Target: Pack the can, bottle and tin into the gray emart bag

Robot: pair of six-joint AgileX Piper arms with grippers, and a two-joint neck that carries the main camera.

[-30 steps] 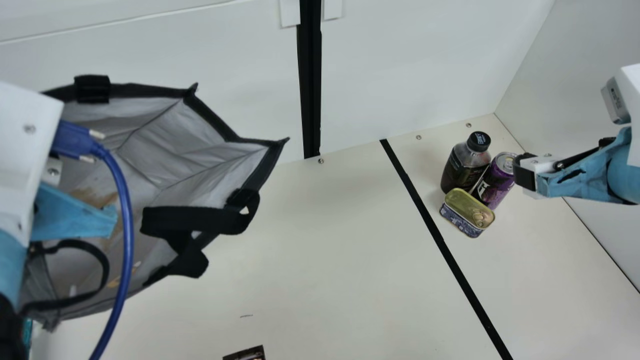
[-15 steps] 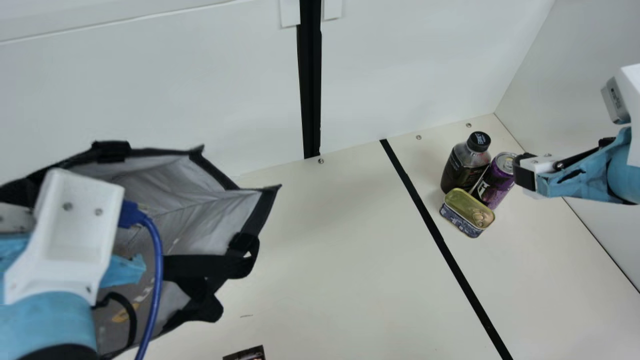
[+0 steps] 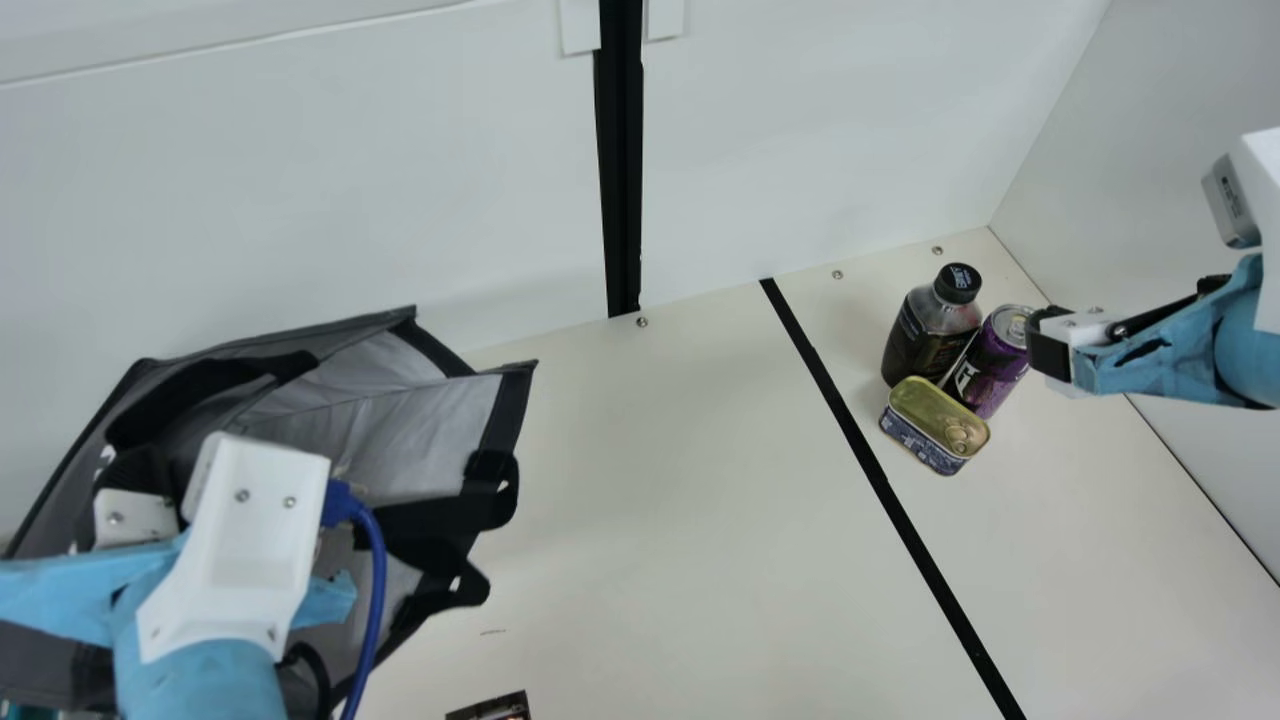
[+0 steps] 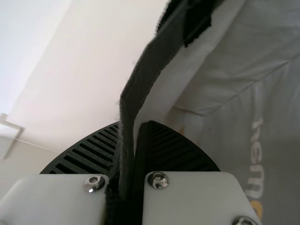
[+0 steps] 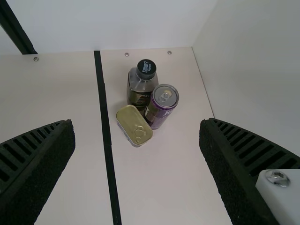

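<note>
The left gripper is closed on the rim of the gray bag, probably for holding its mouth open, though the grip's depth is hard to tell. Ahead of the right gripper, wide open and holding nothing, bottle, can and tin stand close; the wall behind them limits movement, while the table between both grippers gives more room.

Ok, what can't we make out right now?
- Much of the bag's inside: main view, behind my left arm; left wrist view, cut off by the edge.
- Part of the bottle's base: main view, behind the tin and can.
- What the dark item is: main view, cut off by the bottom edge.
</note>
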